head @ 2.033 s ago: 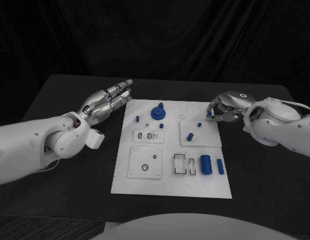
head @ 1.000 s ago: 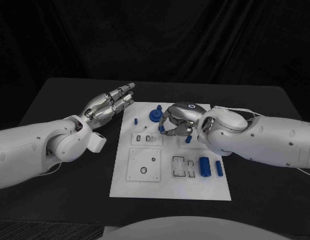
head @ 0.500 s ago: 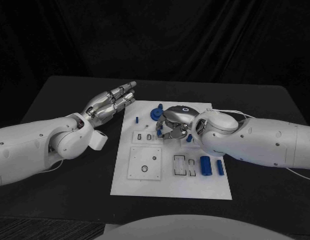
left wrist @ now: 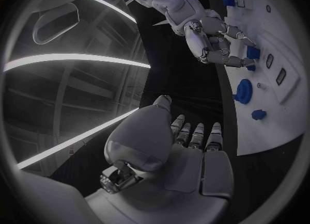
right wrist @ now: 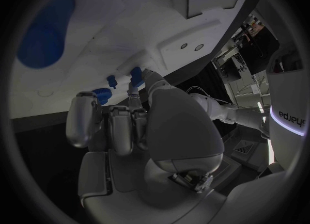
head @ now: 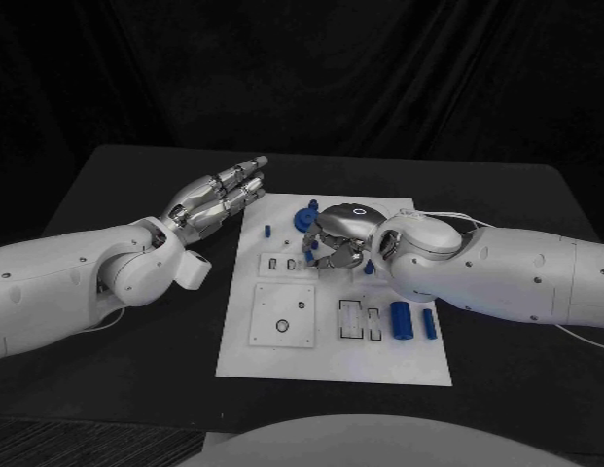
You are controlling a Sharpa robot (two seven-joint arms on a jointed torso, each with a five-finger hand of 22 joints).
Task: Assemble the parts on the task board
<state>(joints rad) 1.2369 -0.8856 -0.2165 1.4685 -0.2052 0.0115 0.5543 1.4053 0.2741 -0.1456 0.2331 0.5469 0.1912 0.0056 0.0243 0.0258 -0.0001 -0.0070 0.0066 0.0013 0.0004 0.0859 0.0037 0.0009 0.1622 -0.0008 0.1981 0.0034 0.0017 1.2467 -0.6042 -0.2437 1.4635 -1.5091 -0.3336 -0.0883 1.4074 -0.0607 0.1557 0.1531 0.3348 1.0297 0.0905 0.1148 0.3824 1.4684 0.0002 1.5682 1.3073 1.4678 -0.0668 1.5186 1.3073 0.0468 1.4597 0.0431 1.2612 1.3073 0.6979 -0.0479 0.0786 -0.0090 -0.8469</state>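
The right hand [head: 333,243], fingers curled down, whether pinching cannot be told, sits directly over a small blue peg [head: 311,255] on the white task board [head: 281,365]; the spread, empty left hand [head: 219,200] hovers beside it.

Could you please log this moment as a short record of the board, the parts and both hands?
board: white board mid-table
parts: blue parts; gear-like part at far end, cylinder near right
left hand: left hand beside the board's far left edge, fingers straight, holding nothing
right hand: right hand over the board's middle, fingers curled down at a small part; grasp unclear
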